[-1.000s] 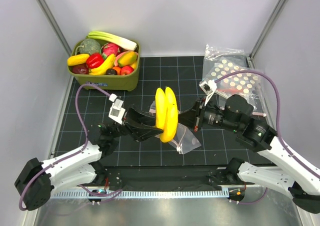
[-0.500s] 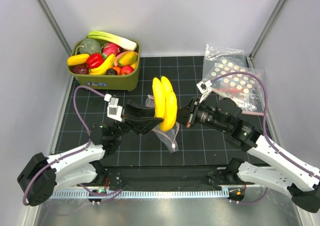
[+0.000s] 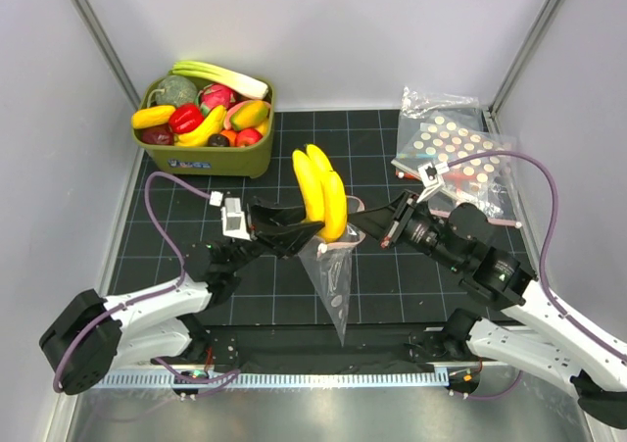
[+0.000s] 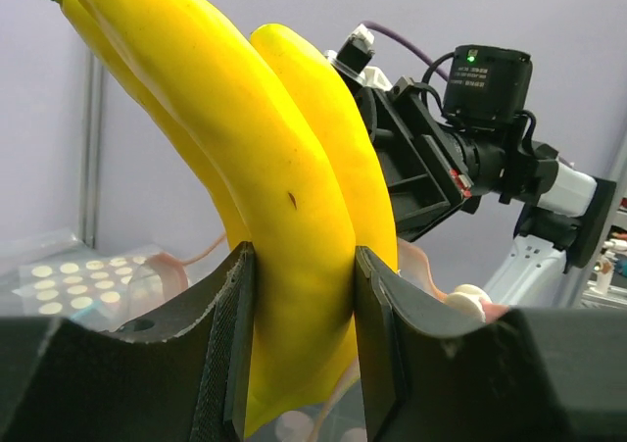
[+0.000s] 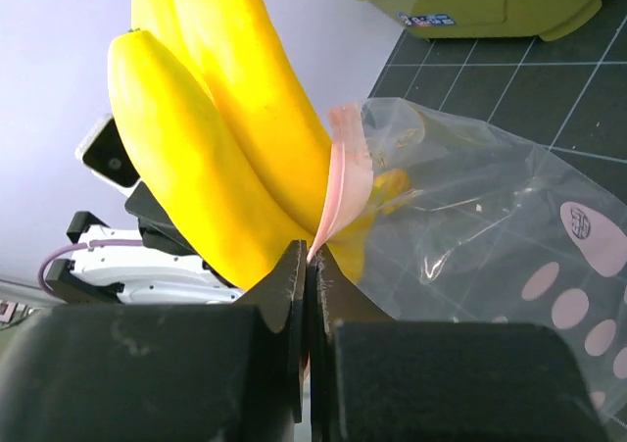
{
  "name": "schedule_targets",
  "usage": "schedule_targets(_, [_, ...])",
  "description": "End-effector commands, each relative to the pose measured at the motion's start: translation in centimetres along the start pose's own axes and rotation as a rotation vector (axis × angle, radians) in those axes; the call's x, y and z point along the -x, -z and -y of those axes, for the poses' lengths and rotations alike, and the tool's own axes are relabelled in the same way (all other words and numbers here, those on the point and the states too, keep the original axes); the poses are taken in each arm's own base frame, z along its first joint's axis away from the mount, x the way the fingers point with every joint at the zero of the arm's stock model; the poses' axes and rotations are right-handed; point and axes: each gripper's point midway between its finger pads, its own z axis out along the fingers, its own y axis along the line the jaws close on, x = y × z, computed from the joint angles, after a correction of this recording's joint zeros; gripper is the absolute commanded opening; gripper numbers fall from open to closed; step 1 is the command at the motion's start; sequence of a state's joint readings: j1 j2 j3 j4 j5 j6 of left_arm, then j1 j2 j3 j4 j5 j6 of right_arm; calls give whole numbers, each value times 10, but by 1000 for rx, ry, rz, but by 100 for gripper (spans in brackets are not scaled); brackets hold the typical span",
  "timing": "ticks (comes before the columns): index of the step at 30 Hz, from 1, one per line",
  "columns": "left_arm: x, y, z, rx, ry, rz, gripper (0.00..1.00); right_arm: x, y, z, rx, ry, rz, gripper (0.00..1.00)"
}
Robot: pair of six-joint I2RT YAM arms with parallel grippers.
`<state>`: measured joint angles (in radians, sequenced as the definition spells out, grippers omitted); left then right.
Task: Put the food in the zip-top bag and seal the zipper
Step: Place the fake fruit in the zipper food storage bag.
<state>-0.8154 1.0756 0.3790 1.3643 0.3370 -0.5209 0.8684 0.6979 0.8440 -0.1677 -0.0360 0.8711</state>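
Note:
My left gripper (image 3: 312,228) is shut on the yellow banana bunch (image 3: 318,202) and holds it upright in mid-air; its jaws clamp the bananas (image 4: 284,226) from both sides. My right gripper (image 3: 364,228) is shut on the pinkish-red zipper strip (image 5: 345,182) of the clear zip-top bag (image 3: 333,275), which hangs down from it above the mat. The lower tips of the bananas sit just inside the bag's mouth (image 5: 392,192). The round red fruit and orange-yellow fruit lie among the produce in the green bin (image 3: 206,119).
The green bin (image 3: 220,156) stands at the back left of the black gridded mat. Larger clear bags with coloured dots (image 3: 453,153) lie at the back right. White walls and metal posts enclose the table.
Both grippers have turned the bananas and bag in mid-air. The bag now hangs straight down, with the banana tips at its mouth.

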Motion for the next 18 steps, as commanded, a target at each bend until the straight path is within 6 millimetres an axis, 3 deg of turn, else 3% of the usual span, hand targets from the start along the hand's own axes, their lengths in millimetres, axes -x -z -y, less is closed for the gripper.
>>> schedule_targets(1, [-8,1,-28,106,-122,-43,2,31,9,-40,97,-16,87,1])
schedule_targets(7, [-27,-3,-34,114,-105,-119,20,31,1,-39,82,-24,79,1])
schedule_targets(10, [-40,-4,-38,126,-109,-182,34,39,1,-33,47,-21,120,1])
schedule_targets(11, [-40,-5,-39,132,-112,-190,43,41,1,-28,21,-10,134,1])
schedule_targets(18, [-52,-2,-42,175,-118,-299,68,40,-7,-12,-45,73,133,1])
